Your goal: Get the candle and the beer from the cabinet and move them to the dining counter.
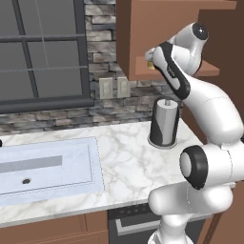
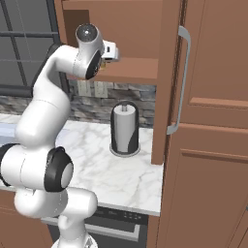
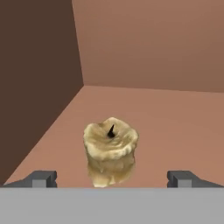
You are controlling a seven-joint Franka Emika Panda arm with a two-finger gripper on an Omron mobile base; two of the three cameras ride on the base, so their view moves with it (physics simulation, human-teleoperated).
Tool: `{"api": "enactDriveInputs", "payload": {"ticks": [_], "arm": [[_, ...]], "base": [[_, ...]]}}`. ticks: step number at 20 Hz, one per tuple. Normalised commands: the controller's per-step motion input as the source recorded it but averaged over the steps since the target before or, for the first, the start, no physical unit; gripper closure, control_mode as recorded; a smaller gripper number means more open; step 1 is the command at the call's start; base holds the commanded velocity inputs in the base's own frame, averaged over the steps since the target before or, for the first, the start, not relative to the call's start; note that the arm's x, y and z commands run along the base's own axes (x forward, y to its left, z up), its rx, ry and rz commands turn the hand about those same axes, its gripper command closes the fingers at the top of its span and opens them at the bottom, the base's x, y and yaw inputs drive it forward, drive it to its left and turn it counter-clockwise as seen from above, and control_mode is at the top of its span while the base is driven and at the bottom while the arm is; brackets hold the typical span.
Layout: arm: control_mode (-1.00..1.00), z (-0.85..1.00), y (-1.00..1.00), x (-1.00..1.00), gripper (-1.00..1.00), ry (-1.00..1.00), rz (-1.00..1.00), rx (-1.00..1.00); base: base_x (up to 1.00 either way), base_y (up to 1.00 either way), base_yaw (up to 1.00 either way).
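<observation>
The candle (image 3: 110, 150) stands on the floor of the open cabinet (image 3: 144, 118), near its left wall, so the arm has to reach in over the shelf edge. The gripper (image 3: 112, 178) is spread wide and holds nothing; the candle sits at twelve o'clock between its fingertips (image 3: 40, 178), untouched.

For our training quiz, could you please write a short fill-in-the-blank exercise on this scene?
1. The candle stands on the cabinet's ____.
2. The hand's jaws are ____, one on each side of the candle.
3. The paper towel roll stands on the ____ counter.
4. The candle's wick is ____ in colour.

Missing words: shelf; open; marble; black
</observation>
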Motion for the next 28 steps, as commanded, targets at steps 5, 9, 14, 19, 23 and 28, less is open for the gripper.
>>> {"api": "enactDriveInputs", "payload": {"ticks": [5,9,14,19,23,28], "arm": [[-1.00,0.00,0.00,0.23,-1.00,0.02,0.04,0.00],[-1.00,0.00,0.00,0.12,-1.00,0.00,0.04,0.00],[-1.00,-0.04,0.00,0.01,-1.00,0.00,0.04,0.00],[-1.00,-0.05,0.00,0.00,-1.00,0.00,0.03,0.00],[-1.00,-0.07,0.01,0.00,-1.00,0.03,0.02,0.00],[-1.00,-0.06,0.02,0.00,-1.00,0.02,0.01,0.00]], "base": [[0.00,0.00,0.00],[0.00,0.00,0.00],[0.00,0.00,0.00],[0.00,0.00,0.00],[0.00,0.00,0.00],[0.00,0.00,0.00]]}}
